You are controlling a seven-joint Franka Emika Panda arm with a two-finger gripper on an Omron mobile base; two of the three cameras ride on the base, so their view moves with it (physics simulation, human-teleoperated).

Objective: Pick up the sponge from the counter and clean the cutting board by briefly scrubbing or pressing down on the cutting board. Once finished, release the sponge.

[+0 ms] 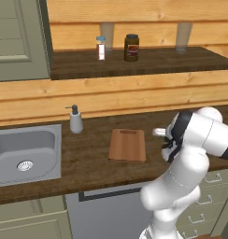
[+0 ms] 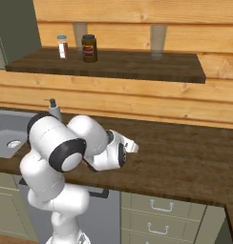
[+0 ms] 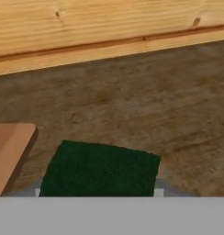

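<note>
The small flat sponge with a dark green top (image 3: 99, 170) is held over the long dark brown wood-grain counter (image 1: 88, 158), low in the hand view at about 6 o'clock, just beside the corner of the flat rectangular reddish-brown wooden cutting board (image 1: 128, 145), which enters that view at 8 o'clock. The two look apart by a narrow strip of counter, though whether they touch cannot be told.

In the left base view the board lies flat near the centre, its slot handle at the far short end, toward 12 o'clock. The white arm bends over the counter at 3 o'clock from the board, and its body covers the hand. The claw is clenched on the sponge, and the fingertips are visible at the bottom of the hand view.

At 9 o'clock from the board stands a grey soap dispenser (image 1: 75, 120), and beyond it the inset grey steel sink (image 1: 3, 140). On the dark wooden upper shelf (image 1: 158, 60) stand a small white shaker (image 1: 101, 48) and a dark jar (image 1: 131, 47).
</note>
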